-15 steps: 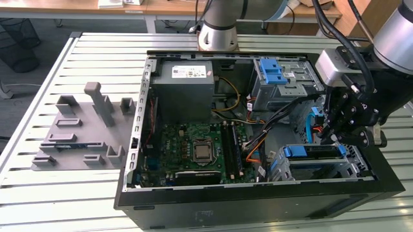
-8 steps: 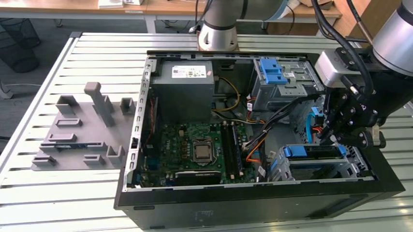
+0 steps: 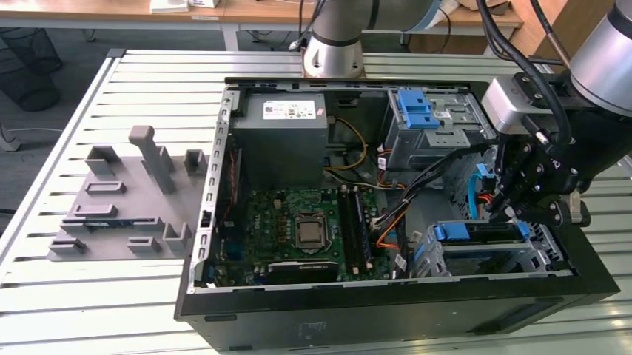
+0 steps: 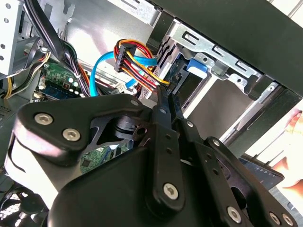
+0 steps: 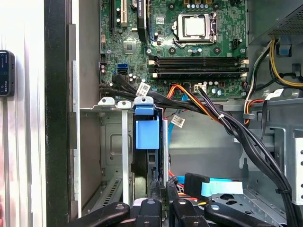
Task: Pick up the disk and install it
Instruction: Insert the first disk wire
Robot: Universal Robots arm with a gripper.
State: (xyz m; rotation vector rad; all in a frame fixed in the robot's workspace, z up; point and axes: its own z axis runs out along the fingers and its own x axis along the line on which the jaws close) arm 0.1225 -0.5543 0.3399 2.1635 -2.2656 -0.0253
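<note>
The disk point(image 3: 482, 231) stands on edge in the lower drive cage point(image 3: 548, 255) of the open computer case, at the exterior view's right. In the first wrist view the disk point(image 5: 147, 133) shows its blue carrier end, with its dark body running toward me between the cage walls. My gripper point(image 3: 510, 213) hangs just above the cage, over the disk's end. In both wrist views the gripper point(image 5: 161, 191) point(image 4: 164, 94) has its two thin fingers close together and in line with the disk's edge, with nothing seen between them. Whether they touch the disk is hidden.
A grey power supply point(image 3: 291, 122), the motherboard point(image 3: 306, 222) and an upper drive cage with a blue latch point(image 3: 425, 111) fill the case. Orange, red and blue cables point(image 5: 213, 187) point(image 4: 102, 71) hang beside the cage. A grey parts fixture point(image 3: 129, 200) lies on the slatted table.
</note>
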